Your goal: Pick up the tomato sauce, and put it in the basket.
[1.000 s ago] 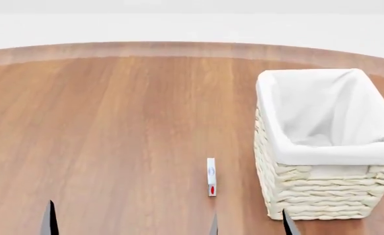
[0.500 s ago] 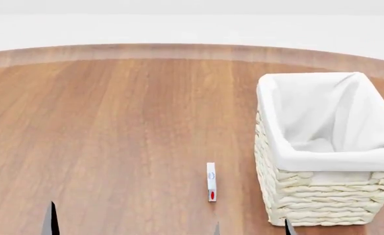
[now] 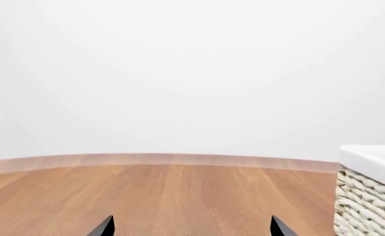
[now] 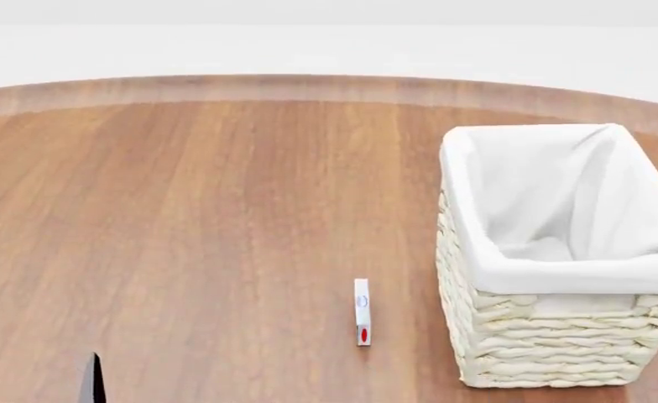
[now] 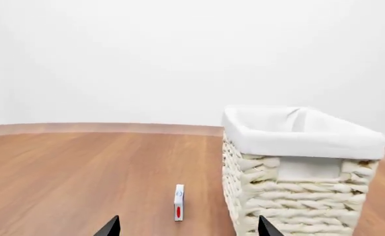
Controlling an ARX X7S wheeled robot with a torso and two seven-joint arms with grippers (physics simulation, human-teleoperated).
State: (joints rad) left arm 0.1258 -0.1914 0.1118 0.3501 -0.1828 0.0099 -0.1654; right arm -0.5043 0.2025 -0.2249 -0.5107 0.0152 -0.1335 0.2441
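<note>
- Left gripper (image 3: 191,228): only two dark fingertips show, spread apart over bare table (image 4: 195,210), holding nothing.
- Right gripper (image 5: 187,227): tips likewise apart and empty, facing the basket (image 5: 297,196).
- No tomato sauce can shows in any view, so its position and axis cannot be told.
- A small white box (image 4: 362,311) with a red mark lies flat on the table just left of the basket (image 4: 553,353), apart from it.

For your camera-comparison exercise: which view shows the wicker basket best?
The head view: the whole basket shows, with its open lined inside. The right wrist view shows it whole from the side, inside mostly hidden. The left wrist view catches only one corner.
</note>
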